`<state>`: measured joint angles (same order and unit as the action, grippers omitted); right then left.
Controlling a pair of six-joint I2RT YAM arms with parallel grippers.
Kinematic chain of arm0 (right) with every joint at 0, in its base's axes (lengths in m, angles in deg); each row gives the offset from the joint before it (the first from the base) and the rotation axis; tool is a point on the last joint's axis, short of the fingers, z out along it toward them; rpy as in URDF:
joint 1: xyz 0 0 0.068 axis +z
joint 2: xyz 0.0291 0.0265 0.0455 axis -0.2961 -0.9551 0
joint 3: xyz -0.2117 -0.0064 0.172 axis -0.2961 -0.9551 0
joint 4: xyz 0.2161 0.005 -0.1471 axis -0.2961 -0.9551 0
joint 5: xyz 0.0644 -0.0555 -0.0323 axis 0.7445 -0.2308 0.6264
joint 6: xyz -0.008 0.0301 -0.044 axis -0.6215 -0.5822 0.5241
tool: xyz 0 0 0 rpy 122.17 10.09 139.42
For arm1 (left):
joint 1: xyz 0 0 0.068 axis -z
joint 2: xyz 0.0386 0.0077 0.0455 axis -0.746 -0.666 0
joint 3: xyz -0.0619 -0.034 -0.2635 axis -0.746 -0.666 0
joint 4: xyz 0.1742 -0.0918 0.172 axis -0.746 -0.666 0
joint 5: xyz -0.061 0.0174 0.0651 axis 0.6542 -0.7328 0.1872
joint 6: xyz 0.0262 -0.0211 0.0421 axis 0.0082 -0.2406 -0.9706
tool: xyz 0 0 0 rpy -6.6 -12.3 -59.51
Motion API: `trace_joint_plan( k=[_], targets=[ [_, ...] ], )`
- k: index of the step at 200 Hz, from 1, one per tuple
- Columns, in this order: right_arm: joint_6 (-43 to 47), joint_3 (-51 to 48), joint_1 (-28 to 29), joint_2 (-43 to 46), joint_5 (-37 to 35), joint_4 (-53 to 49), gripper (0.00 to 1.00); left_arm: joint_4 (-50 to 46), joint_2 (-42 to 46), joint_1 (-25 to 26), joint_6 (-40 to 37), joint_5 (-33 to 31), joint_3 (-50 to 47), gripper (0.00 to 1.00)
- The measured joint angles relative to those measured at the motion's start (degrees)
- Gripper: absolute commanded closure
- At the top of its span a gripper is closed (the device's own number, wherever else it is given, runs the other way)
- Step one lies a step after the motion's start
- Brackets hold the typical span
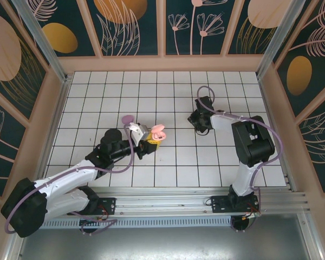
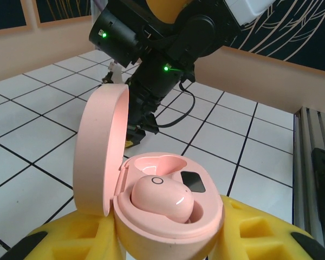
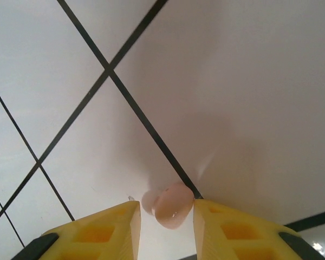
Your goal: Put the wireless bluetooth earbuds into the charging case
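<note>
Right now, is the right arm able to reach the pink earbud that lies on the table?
Probably yes. The pink earbud lies on a white tile just between the yellow fingers of the right end effector, with nothing in the way. Whether they already pinch it, I cannot tell.

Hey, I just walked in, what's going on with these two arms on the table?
The left gripper holds an open pink charging case, with one pink earbud already seated in it and the slot beside it empty. The right gripper is down at the table with its fingers on either side of a second pink earbud; whether it has closed on it can't be told. A purple case lies on the table nearby.
</note>
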<state>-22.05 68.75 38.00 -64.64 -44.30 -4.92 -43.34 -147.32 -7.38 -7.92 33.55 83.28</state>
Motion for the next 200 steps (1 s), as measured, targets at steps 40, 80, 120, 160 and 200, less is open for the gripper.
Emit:
trace_joint_plan(
  k=[40, 80, 120, 160, 200],
  targets=[
    [1.5, 2.0, -0.2, -2.2, 0.0, -0.9, 0.71, -0.2, 0.2, 0.0, 0.0, -0.3, -0.2, 0.78],
    [3.2, 2.8, -0.2, -2.6, -0.3, -2.2, 0.81, -0.2, 0.2, 0.0, 0.0, -0.6, -0.2, 0.78],
    [6.7, 5.2, -0.2, -3.4, -0.9, -4.8, 0.87, -0.2, 0.2, 0.0, 0.0, -0.8, -0.2, 0.79],
    [12.5, 7.8, -0.1, -3.6, -2.2, -9.2, 0.89, -0.7, 0.6, 0.0, 0.0, -0.8, -0.2, 0.79],
    [18.1, 8.6, 1.0, -1.0, -4.1, -14.8, 0.89, -1.4, 0.8, 0.0, 0.0, -0.8, -0.2, 0.80]
  ],
)
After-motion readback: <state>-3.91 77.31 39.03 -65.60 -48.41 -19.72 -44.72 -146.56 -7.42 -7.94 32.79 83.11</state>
